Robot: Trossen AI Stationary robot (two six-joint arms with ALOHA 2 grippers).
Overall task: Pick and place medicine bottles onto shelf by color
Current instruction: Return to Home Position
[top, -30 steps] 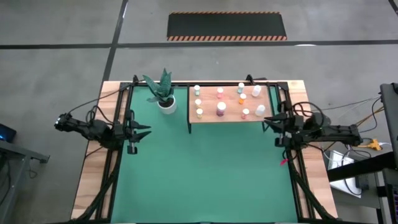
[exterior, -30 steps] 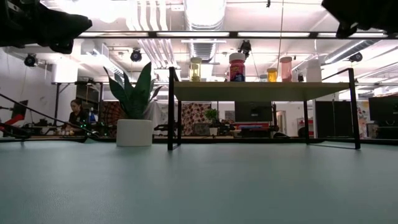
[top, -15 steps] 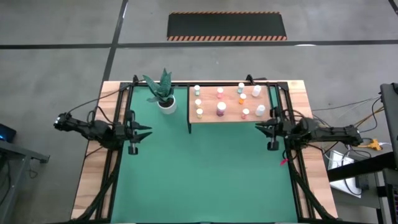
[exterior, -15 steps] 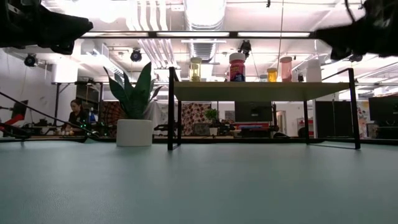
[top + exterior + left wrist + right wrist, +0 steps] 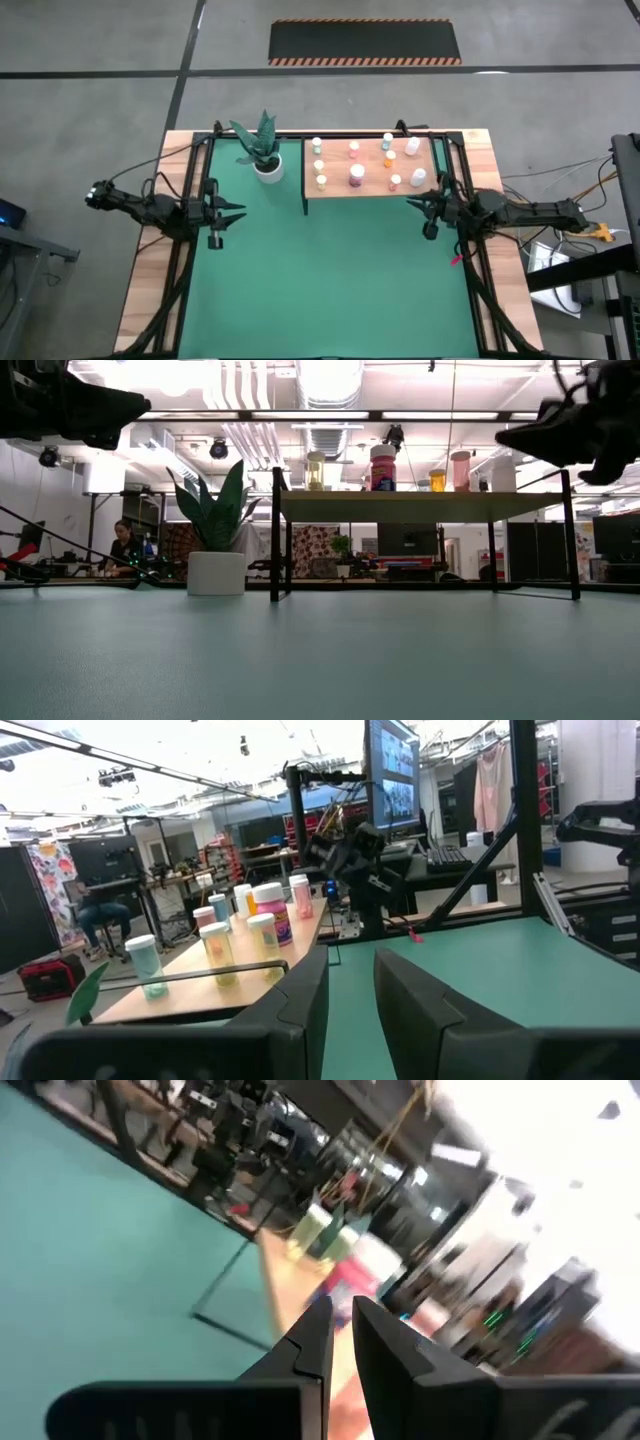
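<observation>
The shelf (image 5: 340,166) stands at the far right of the green mat, and several medicine bottles stand upright on its board. Yellow ones (image 5: 319,165) are at its left, the large magenta one (image 5: 356,175) is in the middle, and orange, teal and whitish ones are to the right. The low view shows the bottles (image 5: 381,467) above the board (image 5: 420,506). My right gripper (image 5: 414,204) hovers just off the shelf's near right corner, open by a narrow gap (image 5: 343,1315) and holding nothing. My left gripper (image 5: 238,212) waits open at the mat's left (image 5: 350,965).
A white pot with a green plant (image 5: 268,168) stands left of the shelf, on the far side of the mat (image 5: 217,572). Black frame bars run along the mat's left and right edges. Green mat (image 5: 330,270) stretches in front of the shelf toward the near edge.
My right gripper has drawn back from the shelf's right end, moving toward the near edge and a little left. It has also come down into the low view's upper right and turned to point left. The bottles and the shelf have kept still.
</observation>
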